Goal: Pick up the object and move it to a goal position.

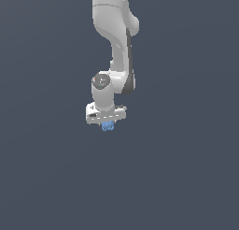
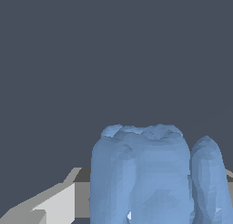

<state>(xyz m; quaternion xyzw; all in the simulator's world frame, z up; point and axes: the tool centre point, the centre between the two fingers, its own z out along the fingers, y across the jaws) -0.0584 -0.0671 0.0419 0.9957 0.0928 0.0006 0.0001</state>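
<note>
In the exterior view, the white arm reaches down from the top and its gripper (image 1: 108, 123) points downward. The object (image 1: 108, 126), a small knobbly light-blue blob, pokes out just under the white hand, between the fingers, which it mostly hides. In the wrist view the object (image 2: 150, 173) fills the lower middle, very close to the camera, with one grey-white finger (image 2: 54, 205) beside it and a sliver of the other at the picture's edge. The jaws look closed against the blob.
Only a flat, uniform dark grey-blue ground (image 1: 186, 177) shows around the arm in both views. No other objects, containers or goal marker are in view.
</note>
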